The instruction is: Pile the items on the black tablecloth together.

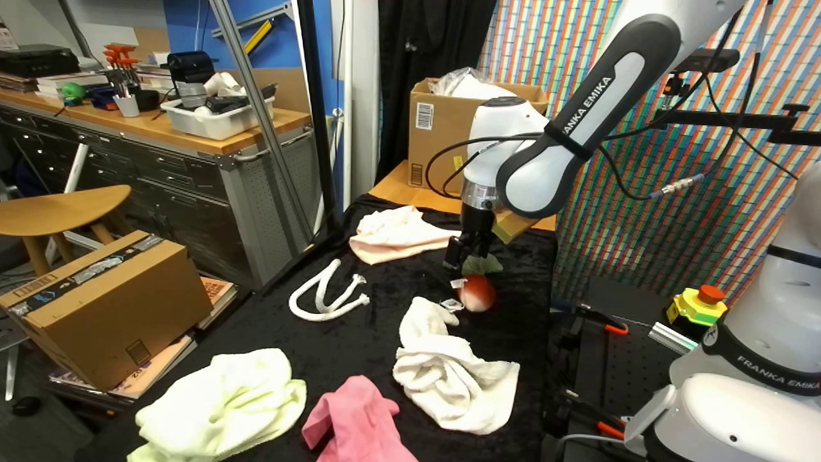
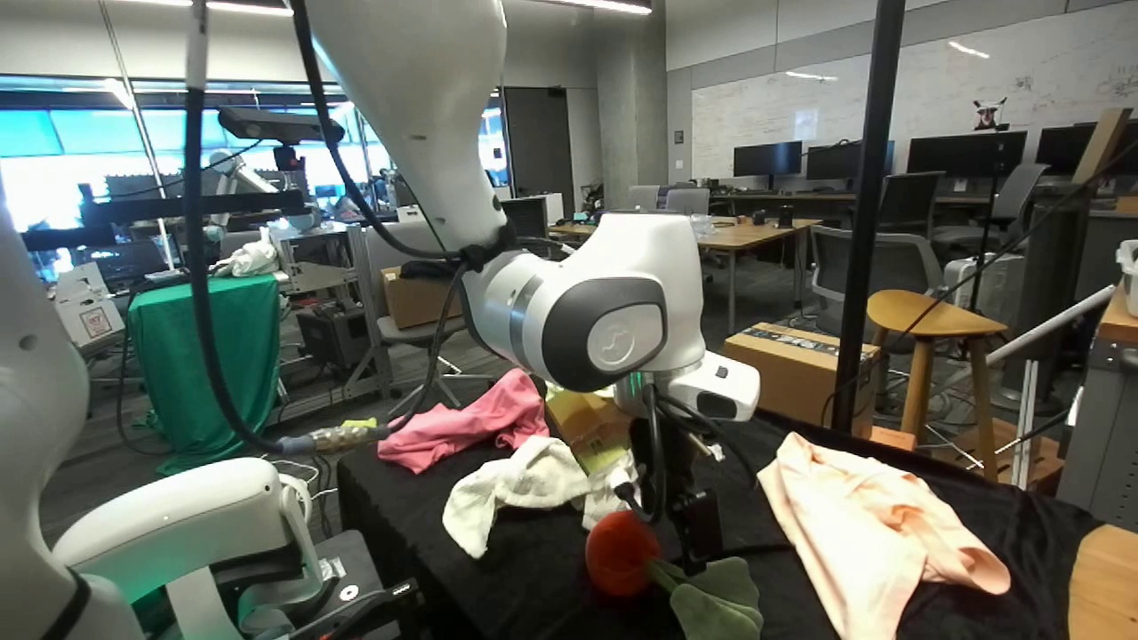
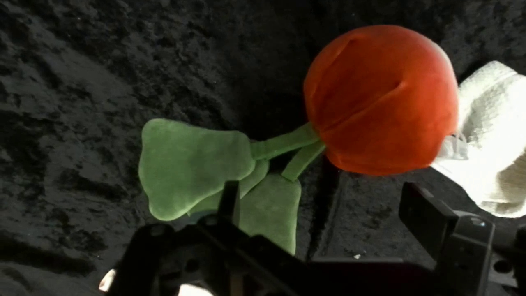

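A plush red vegetable with green leaves lies on the black tablecloth. It shows in both exterior views and in the wrist view. My gripper is open and empty, low beside the plush; one finger overlaps its leaves in the wrist view. A white towel lies close to the plush. A pink cloth, a pale green cloth, a peach cloth and a white rope lie apart on the tablecloth. The peach cloth also shows in an exterior view.
An open cardboard box stands behind the table's far end. Another cardboard box stands beside the table. An emergency stop button sits near the robot base. A yellow-brown block shows by the wrist.
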Controlling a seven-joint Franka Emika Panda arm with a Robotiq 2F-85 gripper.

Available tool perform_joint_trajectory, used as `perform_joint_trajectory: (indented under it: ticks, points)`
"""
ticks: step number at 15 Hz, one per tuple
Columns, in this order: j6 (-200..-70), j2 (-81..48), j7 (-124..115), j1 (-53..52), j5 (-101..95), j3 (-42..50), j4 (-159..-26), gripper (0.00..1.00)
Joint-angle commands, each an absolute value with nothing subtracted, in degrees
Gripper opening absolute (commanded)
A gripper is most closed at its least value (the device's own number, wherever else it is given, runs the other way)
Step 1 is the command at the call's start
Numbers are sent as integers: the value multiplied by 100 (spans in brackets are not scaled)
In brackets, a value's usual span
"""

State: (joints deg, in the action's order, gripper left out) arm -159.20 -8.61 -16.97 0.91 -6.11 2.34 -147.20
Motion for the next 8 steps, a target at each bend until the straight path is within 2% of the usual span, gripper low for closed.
perform_joint_trajectory:
  ticks: [1, 8]
  points:
    - [-16121, -1183, -1944, -78, -741, 440, -14552, 100]
    - [-16106, -1350, -1715, -125, -266, 327, -14504, 100]
